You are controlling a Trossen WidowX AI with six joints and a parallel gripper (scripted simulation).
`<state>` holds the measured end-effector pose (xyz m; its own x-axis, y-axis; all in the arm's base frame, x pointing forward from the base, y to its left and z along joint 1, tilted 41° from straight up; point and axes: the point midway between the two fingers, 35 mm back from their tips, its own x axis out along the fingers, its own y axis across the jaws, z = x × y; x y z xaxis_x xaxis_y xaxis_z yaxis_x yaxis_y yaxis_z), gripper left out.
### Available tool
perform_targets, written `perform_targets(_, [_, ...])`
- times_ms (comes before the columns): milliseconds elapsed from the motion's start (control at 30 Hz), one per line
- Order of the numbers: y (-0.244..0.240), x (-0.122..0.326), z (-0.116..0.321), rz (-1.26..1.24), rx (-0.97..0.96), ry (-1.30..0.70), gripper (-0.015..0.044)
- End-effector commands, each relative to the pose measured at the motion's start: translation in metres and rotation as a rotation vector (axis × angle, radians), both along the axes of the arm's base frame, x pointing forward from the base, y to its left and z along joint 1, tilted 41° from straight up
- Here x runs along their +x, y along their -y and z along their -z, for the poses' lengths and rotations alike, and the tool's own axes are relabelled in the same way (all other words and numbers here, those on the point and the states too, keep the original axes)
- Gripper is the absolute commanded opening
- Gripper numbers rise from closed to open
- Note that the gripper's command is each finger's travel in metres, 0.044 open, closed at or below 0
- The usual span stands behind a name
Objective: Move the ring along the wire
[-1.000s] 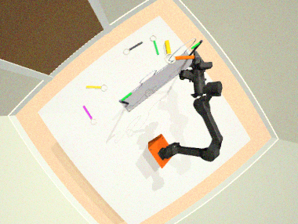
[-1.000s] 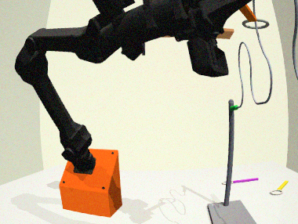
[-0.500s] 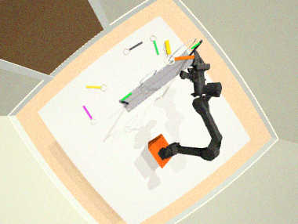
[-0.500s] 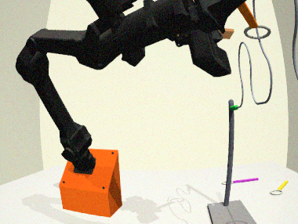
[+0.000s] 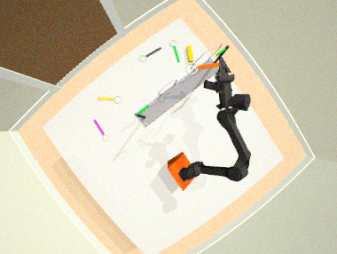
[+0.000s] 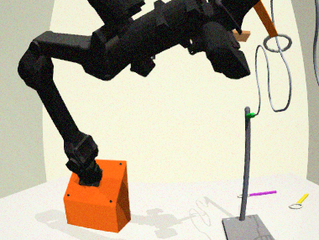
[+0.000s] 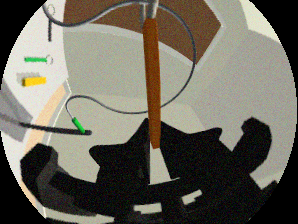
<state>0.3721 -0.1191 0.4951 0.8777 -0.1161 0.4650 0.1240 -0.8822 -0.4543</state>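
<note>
Across the white tabletop (image 5: 133,178) (image 6: 168,201), toward one o'clock from above, the gripper (image 5: 223,67) (image 7: 149,120) clamps the orange handle (image 5: 207,67) (image 6: 266,19) (image 7: 152,80); its ring (image 5: 187,71) (image 6: 267,47) is up around the wire. Brown floor (image 5: 58,31) shows at ten o'clock.

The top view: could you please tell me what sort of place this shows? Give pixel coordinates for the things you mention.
Probably a robot test bench: an arm on an orange block (image 5: 176,161) (image 6: 90,213), a bent wire (image 6: 290,80) (image 7: 194,55), and small ring-ended sticks lying around.
</note>
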Motion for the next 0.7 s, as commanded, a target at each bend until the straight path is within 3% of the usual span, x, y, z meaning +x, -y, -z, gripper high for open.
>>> perform_targets(0, [-0.0013, 0.0008, 0.0013, -0.004, -0.051, -0.003, -0.015])
perform_targets(667, [-0.0054, 0.0007, -0.0009, -0.008, -0.258, 0.006, -0.015])
